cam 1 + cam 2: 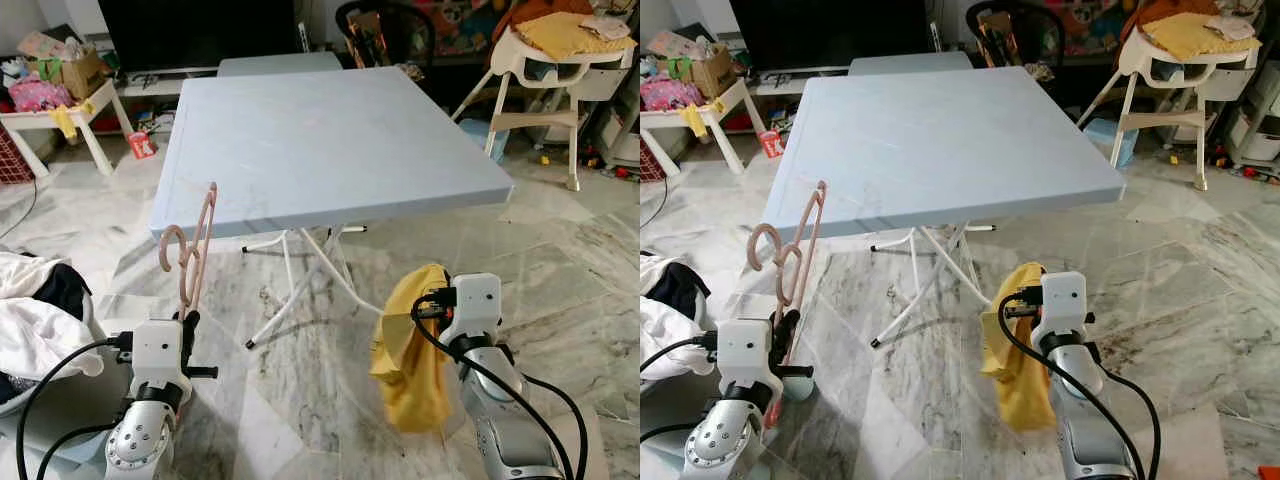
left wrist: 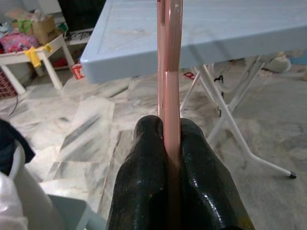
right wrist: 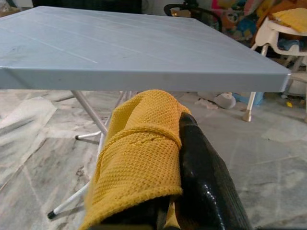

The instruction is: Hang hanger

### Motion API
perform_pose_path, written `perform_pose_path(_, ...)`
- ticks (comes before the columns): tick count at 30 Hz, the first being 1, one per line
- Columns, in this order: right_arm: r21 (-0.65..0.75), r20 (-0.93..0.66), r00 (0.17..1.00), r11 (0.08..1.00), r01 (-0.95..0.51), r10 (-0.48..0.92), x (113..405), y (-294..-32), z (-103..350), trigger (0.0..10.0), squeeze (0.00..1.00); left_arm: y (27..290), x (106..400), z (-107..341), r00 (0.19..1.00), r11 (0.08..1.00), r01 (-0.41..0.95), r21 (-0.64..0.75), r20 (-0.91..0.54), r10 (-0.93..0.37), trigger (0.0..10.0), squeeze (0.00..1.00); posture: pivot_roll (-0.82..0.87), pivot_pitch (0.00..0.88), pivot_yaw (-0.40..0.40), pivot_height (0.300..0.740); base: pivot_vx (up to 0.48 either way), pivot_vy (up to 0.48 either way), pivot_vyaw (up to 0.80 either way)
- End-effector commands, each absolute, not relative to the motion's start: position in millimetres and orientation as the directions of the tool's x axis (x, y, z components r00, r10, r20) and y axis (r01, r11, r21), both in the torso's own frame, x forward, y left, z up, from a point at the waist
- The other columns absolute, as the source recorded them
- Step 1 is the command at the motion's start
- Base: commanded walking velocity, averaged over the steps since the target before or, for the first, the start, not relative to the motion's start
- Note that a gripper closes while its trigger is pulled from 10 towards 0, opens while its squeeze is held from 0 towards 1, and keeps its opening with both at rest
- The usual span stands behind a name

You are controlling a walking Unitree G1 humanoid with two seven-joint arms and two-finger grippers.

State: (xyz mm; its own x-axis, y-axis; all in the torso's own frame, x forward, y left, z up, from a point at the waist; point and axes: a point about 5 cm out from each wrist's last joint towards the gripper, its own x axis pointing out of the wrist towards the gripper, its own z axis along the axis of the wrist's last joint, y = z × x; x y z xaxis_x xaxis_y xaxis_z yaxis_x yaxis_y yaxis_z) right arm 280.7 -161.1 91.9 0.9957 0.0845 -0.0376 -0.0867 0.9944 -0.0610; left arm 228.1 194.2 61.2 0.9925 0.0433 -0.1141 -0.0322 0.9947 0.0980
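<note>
1 hanger: left pincer clamped | 1 yellow cloth: right pincer clamped

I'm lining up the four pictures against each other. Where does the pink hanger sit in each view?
Left eye view: pink hanger stands up from the left gripper, lower left, before the table's near corner.
Right eye view: hanger lower left, same pose.
Left wrist view: hanger runs up the centre, pinched between the black fingers.
Right wrist view: not in it.
Shared landmark: grey folding table.
</note>
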Motion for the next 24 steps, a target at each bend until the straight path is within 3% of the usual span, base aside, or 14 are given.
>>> perform_pose_path(1,-0.060,-0.013,0.996,0.994,-0.087,0.086,285,-161,99,10.0,0.00,194,232,65,0.994,0.994,-0.035,0.100,-0.099,0.045,10.0,0.00,-0.09,0.000,0.034,0.740,0.000,0.000,0.00)
perform_pose_path(10,-0.057,-0.012,0.995,0.993,-0.102,0.101,284,-158,98,10.0,0.00,193,233,66,0.996,0.996,-0.018,0.087,-0.088,0.026,10.0,0.00,-0.09,0.000,0.037,0.740,0.000,0.000,0.00)
perform_pose_path(24,-0.072,0.051,0.983,0.982,-0.172,0.176,288,-146,116,10.0,0.00,188,237,78,0.999,0.997,-0.005,0.075,-0.050,0.009,10.0,0.00,-0.09,0.000,0.034,0.740,0.329,0.000,0.00)
